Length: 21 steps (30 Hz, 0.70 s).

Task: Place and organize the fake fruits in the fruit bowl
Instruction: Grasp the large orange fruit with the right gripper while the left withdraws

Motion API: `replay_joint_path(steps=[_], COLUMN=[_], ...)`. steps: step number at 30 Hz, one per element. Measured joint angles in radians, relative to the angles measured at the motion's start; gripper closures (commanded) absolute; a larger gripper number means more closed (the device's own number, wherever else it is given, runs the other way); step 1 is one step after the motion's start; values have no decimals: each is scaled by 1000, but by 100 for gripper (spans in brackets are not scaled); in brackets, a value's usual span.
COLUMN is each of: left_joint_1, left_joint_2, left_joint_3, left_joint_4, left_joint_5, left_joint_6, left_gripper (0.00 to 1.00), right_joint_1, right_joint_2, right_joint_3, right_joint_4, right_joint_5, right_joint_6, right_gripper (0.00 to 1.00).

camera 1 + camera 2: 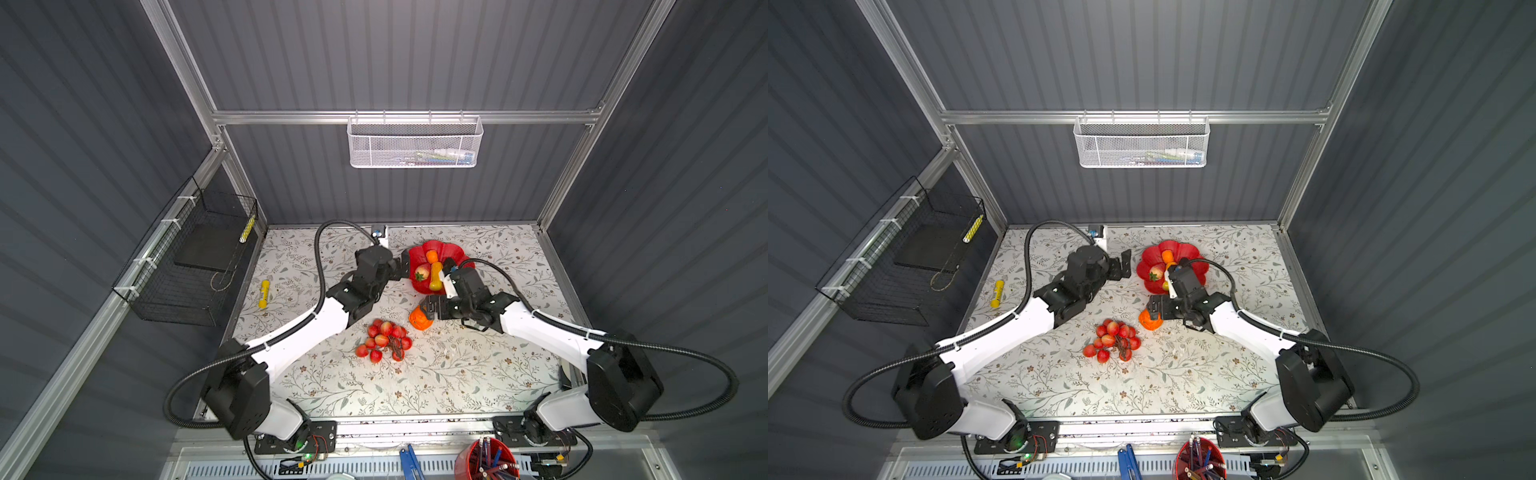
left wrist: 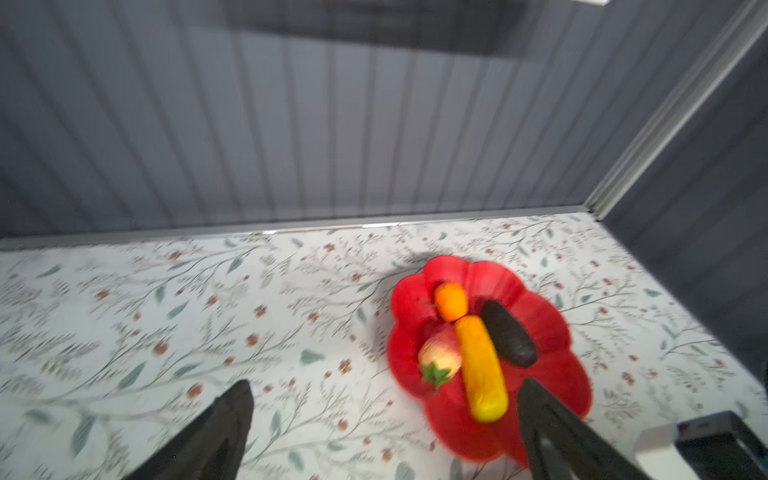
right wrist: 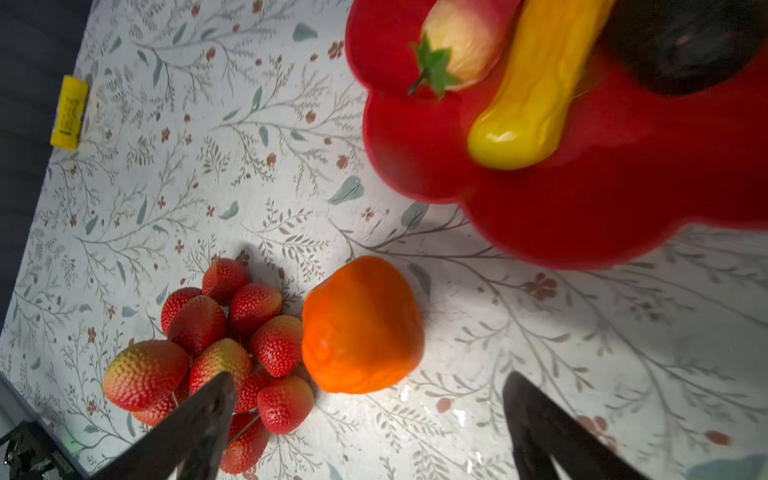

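Nearest, the red fruit bunch [image 1: 384, 340] lies on the table [image 1: 478, 374], just beside the ridged orange fruit [image 3: 361, 324]. That fruit sits straight ahead of the right gripper [image 1: 429, 309], jaws wide and empty, so it looks like the right arm's pick. Beyond, the left gripper [image 2: 384, 399] hangs open and empty at the fruit bowl [image 2: 478, 268]. Inside are a strawberry [image 2: 440, 357], an elongated yellow-orange fruit [image 2: 480, 365], a dark avocado [image 2: 509, 332] alongside it, and a small orange [image 2: 451, 301].

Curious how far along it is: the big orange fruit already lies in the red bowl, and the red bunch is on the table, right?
Not quite. The big orange fruit lies on the table too, beside the red bunch and outside the red bowl; the right wrist view shows it.
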Motion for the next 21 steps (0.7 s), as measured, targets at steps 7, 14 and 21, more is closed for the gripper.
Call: replay_joint_path(steps=[7,14,21], left_joint_1=[0,0,0], left_joint_2=[-251,-354,-365], left_joint_3=[-213,-284,-286], left_joint_4=[-43,-111,-144], left_joint_5=[-159,-240,-269], left_joint_6=[-110,-188,-203], left_gripper=[0,0,0], right_joint_1=[35,35,35], right_joint_2=[126,206,244], right_joint_3=[78,128,130], right_joint_4=[-35,-70,-88], right_joint_5=[-12,5,16], right_joint_6=[3,-3,-14], right_gripper=[1,7,29])
